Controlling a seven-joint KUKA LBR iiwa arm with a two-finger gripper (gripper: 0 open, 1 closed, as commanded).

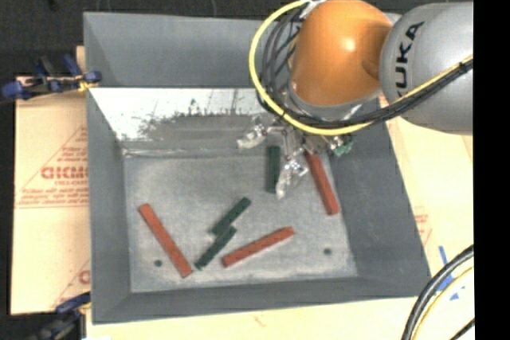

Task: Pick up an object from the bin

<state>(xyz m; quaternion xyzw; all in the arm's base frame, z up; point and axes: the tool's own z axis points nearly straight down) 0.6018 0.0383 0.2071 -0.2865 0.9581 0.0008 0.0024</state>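
the grey metal bin holds six narrow sticks on its speckled floor. the arm enters from the right. its orange cover and a loop of yellow cable stand over the bin's far right quarter. the gripper hangs below the cover, low over the floor, right of centre and near the back wall.

the dark green stick lies just at the gripper's left side, running from far to near, with its far end hidden under the gripper's metalwork. it touches the gripper or very nearly does. it cannot be told whether the stick is grasped, or whether the jaws are released or clenched. the right red stick, red-brown, lies just at the gripper's other side. it slants toward the right wall and its far end is under the wrist.

the remaining sticks lie well apart from the gripper, in the near half of the floor. the left red stick slants from upper left to lower right. the upper green stick and lower green stick lie staggered, end beside end. the middle red stick lies just right of the lower green one.
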